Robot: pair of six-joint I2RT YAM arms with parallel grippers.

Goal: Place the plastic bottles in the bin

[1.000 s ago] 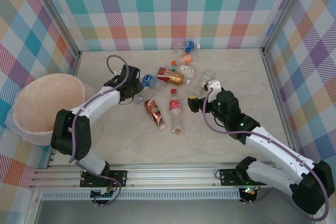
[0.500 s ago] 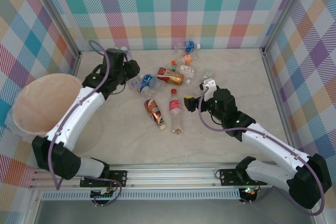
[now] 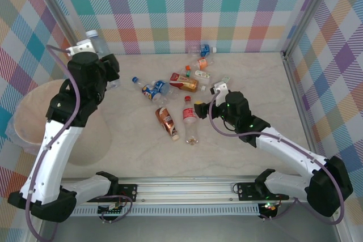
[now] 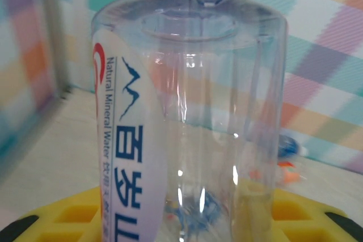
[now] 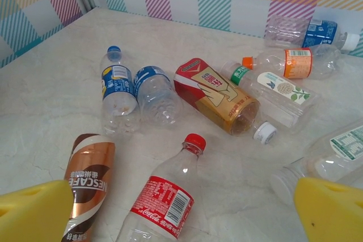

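A pale marbled tabletop (image 3: 255, 77) sits inside walls (image 3: 193, 4) of pastel plaid, with a metal rail (image 3: 187, 188) along the near edge. The bin (image 3: 31, 114) stands at the table's left side, its right part covered by the left arm. In the top view, past the bin's far rim and near the back-left corner, the left gripper (image 3: 97, 49) is clamped on a clear bottle (image 4: 187, 111) with a white label. In the left wrist view its yellow pads (image 4: 74, 219) show at the bottom edge, the bottle's base is cut off there, and the room behind is blurred. How high the bottle hangs cannot be told. The other plastic bottles (image 3: 184, 82) lie scattered mid-table and toward the back wall, among them a cola bottle (image 5: 164, 196), a brown coffee bottle (image 5: 88, 182), two blue-labelled ones (image 5: 136, 92) and a red-and-gold one (image 5: 218, 94). The right gripper (image 3: 207, 99) hovers just right of the cola bottle, its yellow fingers (image 5: 34, 213) wide apart and holding nothing. At the right wrist view's right edge a green-printed bottle (image 5: 340, 151) is cut off and lies partly behind a finger.
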